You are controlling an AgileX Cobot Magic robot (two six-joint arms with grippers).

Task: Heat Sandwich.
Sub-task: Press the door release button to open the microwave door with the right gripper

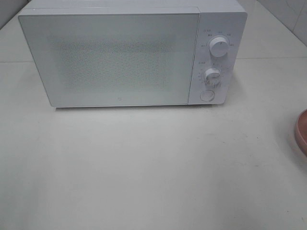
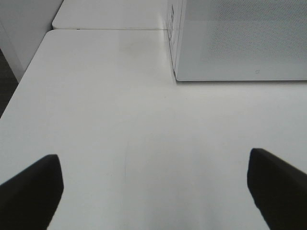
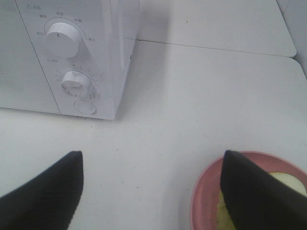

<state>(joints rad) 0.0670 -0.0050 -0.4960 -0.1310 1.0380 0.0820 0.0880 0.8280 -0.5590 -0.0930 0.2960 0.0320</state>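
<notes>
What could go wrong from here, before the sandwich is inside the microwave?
1. The microwave door is shut; carrying the plate to it first may cause a bump.
2. The sandwich is half hidden behind a finger of the open right claw, so a grip may miss or squash it.
3. The round button sits just under a knob; a press could turn the knob.

L tool [image 2: 153, 191] plain matte black wedges, R tool [image 3: 152, 191] plain matte black wedges too
</notes>
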